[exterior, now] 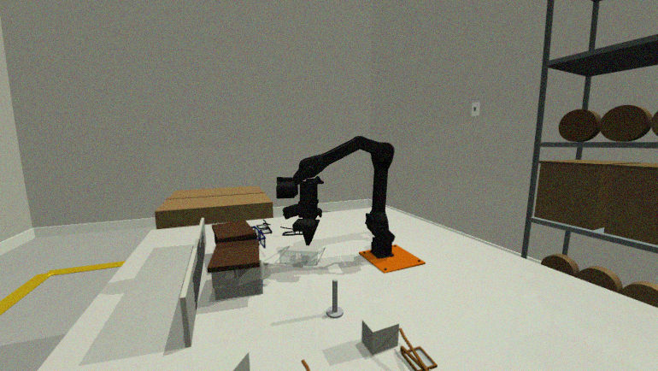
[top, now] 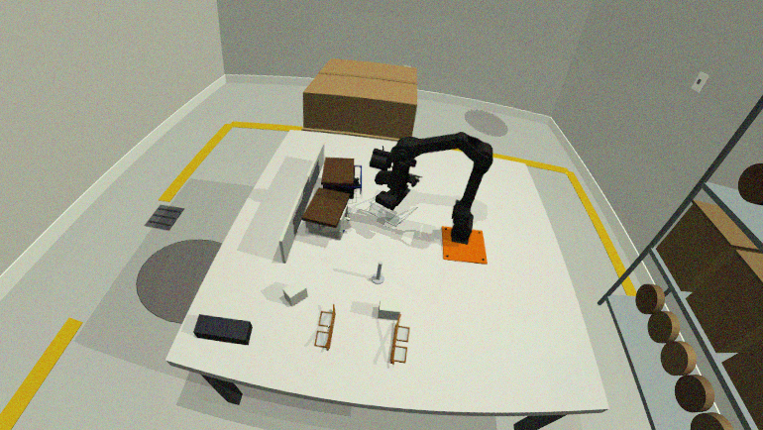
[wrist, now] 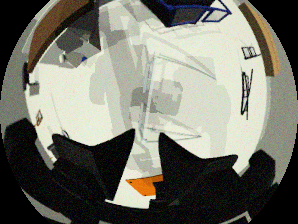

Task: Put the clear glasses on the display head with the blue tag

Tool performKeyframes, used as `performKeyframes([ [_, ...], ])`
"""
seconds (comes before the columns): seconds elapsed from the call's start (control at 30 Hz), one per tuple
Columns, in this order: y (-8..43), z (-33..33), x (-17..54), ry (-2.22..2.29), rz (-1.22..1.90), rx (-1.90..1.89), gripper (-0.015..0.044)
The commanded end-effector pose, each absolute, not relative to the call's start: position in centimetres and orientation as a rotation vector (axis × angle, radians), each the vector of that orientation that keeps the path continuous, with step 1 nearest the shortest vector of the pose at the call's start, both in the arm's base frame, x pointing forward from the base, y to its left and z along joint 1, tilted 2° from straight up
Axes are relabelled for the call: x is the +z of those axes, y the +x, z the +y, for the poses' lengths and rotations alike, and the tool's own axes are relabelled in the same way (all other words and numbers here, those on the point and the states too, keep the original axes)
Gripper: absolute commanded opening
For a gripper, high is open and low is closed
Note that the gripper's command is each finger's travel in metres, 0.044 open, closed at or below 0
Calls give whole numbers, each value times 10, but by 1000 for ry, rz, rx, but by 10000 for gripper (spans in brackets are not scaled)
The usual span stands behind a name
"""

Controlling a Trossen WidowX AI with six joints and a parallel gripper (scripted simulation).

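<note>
- Gripper [top: 388,203] [exterior: 309,243] [wrist: 147,133] part-way open, folks, a clear gap between its fingertips and nothing held; it points down above the clear glasses.
- Across the middle of the top view spreads the white worktop [top: 481,342] [exterior: 478,299] [wrist: 60,100].
- Over it arches the black arm [top: 475,181] [exterior: 379,184], its foot on an orange plate [top: 476,255] [exterior: 405,263] [wrist: 142,187] right of centre.
- Left of centre up top stands a grey panel [top: 288,237] [exterior: 186,306], upright, beside two brown-topped heads.
- The nearer head [top: 327,207] [exterior: 235,256] [wrist: 55,30] shows a small blue spot in the wrist view, upper left, and no glasses on it.
- Behind it, the farther head [top: 338,170] [exterior: 232,232] wears blue glasses [top: 361,178] [exterior: 261,237] [wrist: 192,22].
- And the clear glasses [top: 385,214] [exterior: 302,256] [wrist: 146,100]? Off the head, near the nearer one, below the gripper; centre of the wrist view.
- Lower centre, a small grey post [top: 379,270] [exterior: 335,297] stands upright.
</note>
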State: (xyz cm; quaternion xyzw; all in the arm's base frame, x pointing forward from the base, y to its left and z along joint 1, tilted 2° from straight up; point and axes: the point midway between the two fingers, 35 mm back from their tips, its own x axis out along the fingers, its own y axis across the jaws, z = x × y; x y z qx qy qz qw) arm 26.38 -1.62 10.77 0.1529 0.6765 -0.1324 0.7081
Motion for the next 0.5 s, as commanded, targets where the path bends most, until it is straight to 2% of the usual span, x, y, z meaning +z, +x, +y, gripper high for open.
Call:
performKeyframes([
  [0.0,264,-15,98,339,1510,-287,140],
  [0.47,265,-15,76,339,1510,-287,140],
])
